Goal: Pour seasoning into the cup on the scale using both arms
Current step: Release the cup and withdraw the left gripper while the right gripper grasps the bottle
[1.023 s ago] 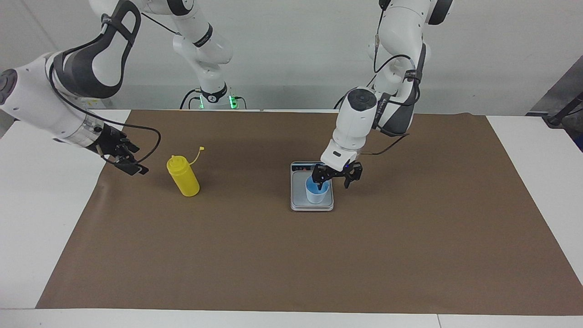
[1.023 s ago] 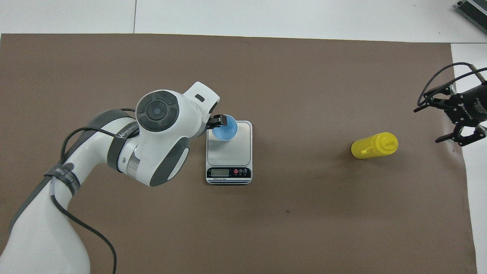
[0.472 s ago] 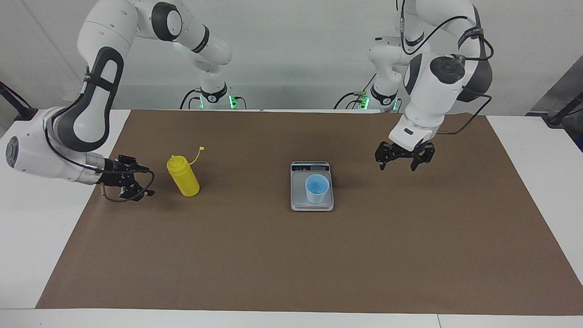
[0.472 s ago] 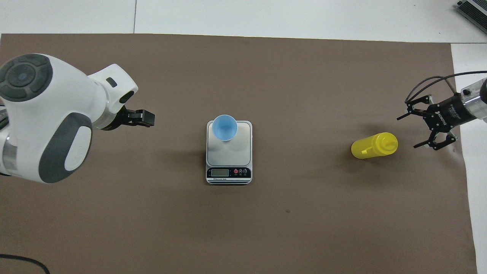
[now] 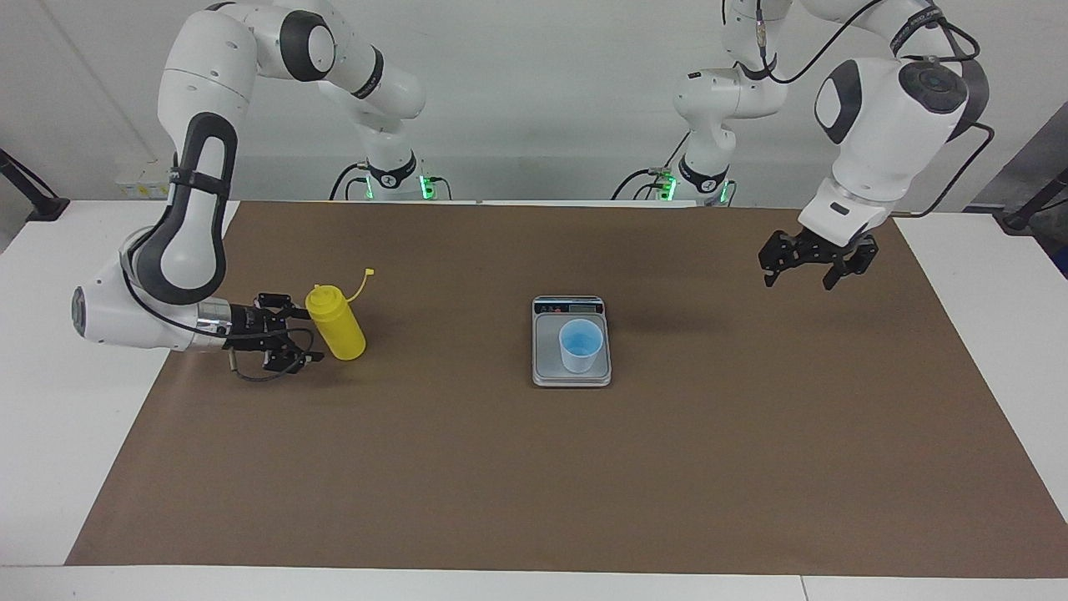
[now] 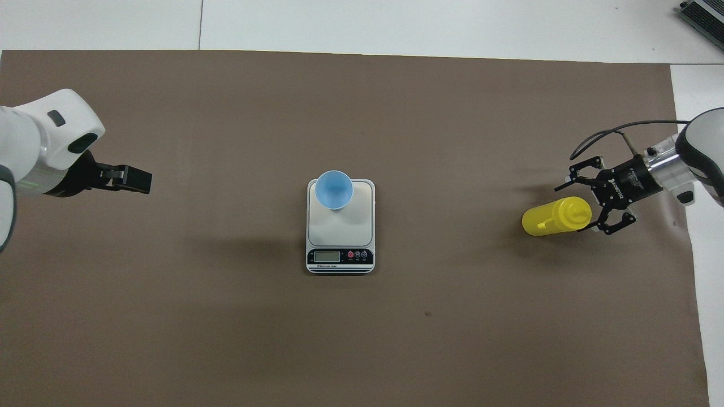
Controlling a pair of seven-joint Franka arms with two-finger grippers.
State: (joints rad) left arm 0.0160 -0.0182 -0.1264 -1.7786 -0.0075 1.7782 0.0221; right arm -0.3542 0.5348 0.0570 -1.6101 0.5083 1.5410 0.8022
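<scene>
The yellow seasoning bottle (image 5: 335,321) (image 6: 557,216) stands upright on the brown mat toward the right arm's end, its cap hanging off on the tether. My right gripper (image 5: 289,332) (image 6: 593,202) is low and open, right beside the bottle, with its fingertips at the bottle's side. The light blue cup (image 5: 581,345) (image 6: 334,190) stands on the scale (image 5: 546,357) (image 6: 342,229), on the part of the plate farthest from the display. My left gripper (image 5: 803,275) (image 6: 136,180) is open and empty, up in the air over the mat toward the left arm's end.
The brown mat (image 5: 534,484) covers most of the white table (image 5: 50,434). The scale's display strip (image 6: 339,256) faces the robots. Bare mat lies between the bottle and the scale.
The left gripper let go of the cup on the scale and drew back, up and toward the left arm's end. The right gripper came down and moved up to the bottle.
</scene>
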